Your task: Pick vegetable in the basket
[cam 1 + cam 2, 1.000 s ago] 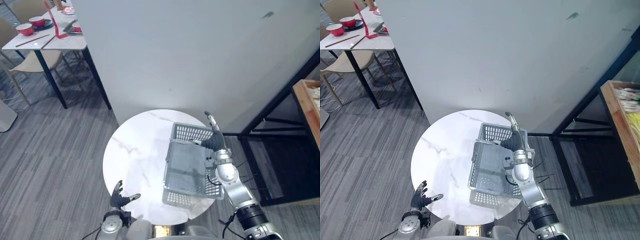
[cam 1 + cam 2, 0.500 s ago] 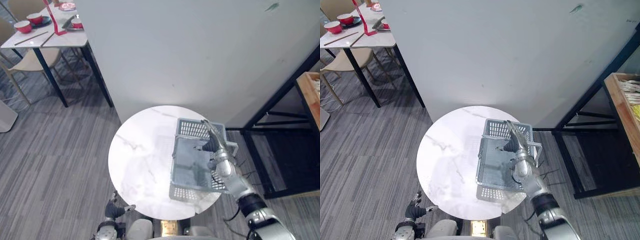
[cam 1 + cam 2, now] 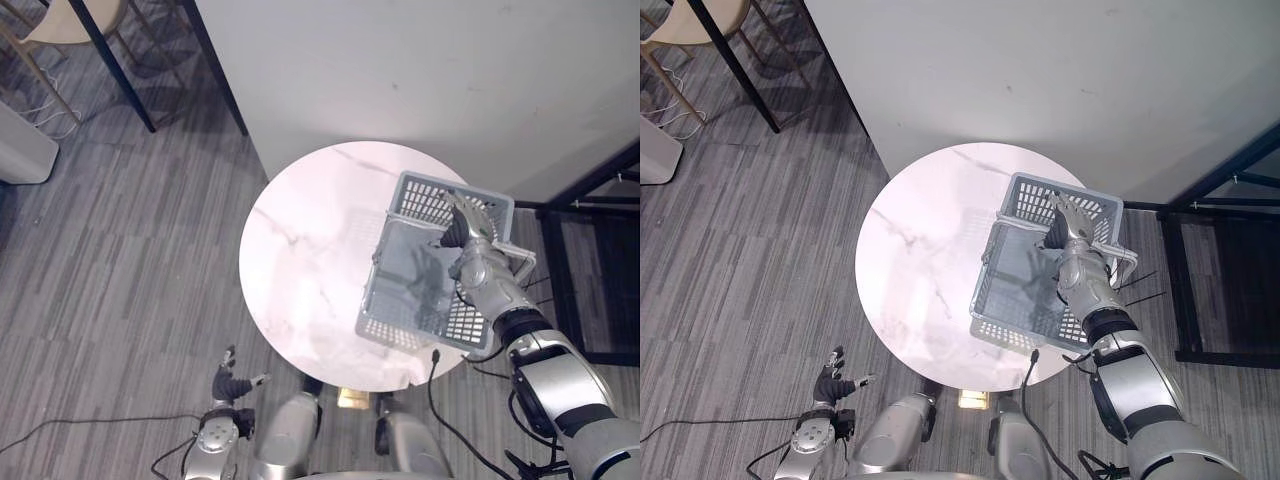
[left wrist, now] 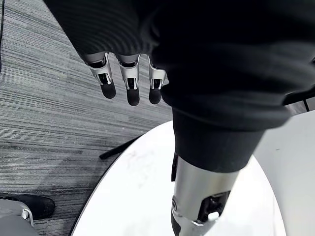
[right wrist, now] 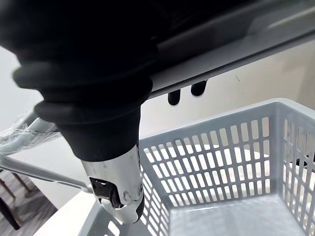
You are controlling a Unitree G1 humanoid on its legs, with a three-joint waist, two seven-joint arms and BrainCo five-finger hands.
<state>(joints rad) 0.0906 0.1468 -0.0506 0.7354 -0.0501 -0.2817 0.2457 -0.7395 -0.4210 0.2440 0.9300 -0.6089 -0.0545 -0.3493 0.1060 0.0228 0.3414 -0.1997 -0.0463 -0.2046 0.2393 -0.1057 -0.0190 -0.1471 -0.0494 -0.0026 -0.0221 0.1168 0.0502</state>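
Whole view has shifted since a second ago, so that's the camera, not the table. The right hand [image 3: 463, 230] did move, though: it was up at the basket's far right corner with a finger pointing off it, and now it lies lower over the right rim. Its fingers are straight and fanned toward the far wall of the basket [image 3: 398, 328], with nothing pinched. In its wrist view a grey handle bar [image 5: 231, 46] crosses in front of the palm, with dark fingertips [image 5: 198, 88] poking past it. I can't tell if they're pressing on it.

The left hand [image 3: 232, 380] has dropped away from the table's near edge. It hangs low over the grey plank floor [image 3: 120, 250], fingers [image 4: 128, 83] loose and straight, holding nothing.

The basket is grey plastic with slotted walls and a plain grey floor. It sits on the right side of the round white marble table [image 3: 310, 250], and its right rim overhangs the table's right edge. A white wall [image 3: 400, 60] stands just beyond the table's far edge.
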